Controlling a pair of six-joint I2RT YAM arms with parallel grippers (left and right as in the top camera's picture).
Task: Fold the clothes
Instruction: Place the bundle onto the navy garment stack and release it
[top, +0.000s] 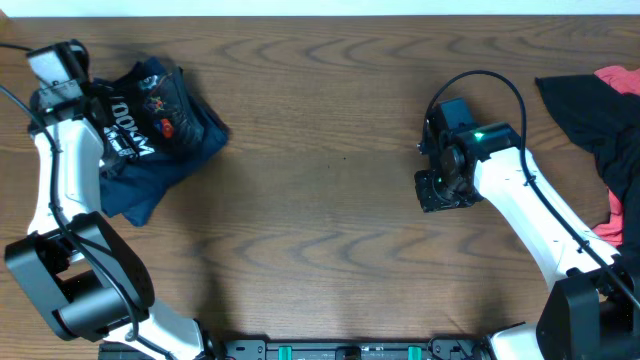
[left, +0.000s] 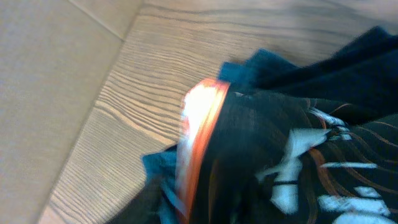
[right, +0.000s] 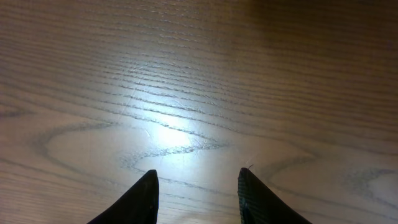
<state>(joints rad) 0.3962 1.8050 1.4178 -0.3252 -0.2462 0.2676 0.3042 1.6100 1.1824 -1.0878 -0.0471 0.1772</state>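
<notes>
A dark blue T-shirt (top: 160, 125) with a white and red print lies bunched at the table's far left. My left gripper (top: 102, 100) is at its left edge. In the left wrist view the blurred shirt (left: 298, 137) fills the frame close to the camera with an orange-lit fold (left: 199, 124), hiding the fingers; the gripper is partly open. My right gripper (top: 440, 190) is open and empty over bare wood right of centre; its two dark fingertips (right: 198, 174) stand apart well above the table.
A pile of clothes lies at the far right edge: a black garment (top: 590, 110) over a red one (top: 620, 78). The wooden table (top: 320, 230) is bare between the arms. A beige floor (left: 43, 74) shows past the table's left edge.
</notes>
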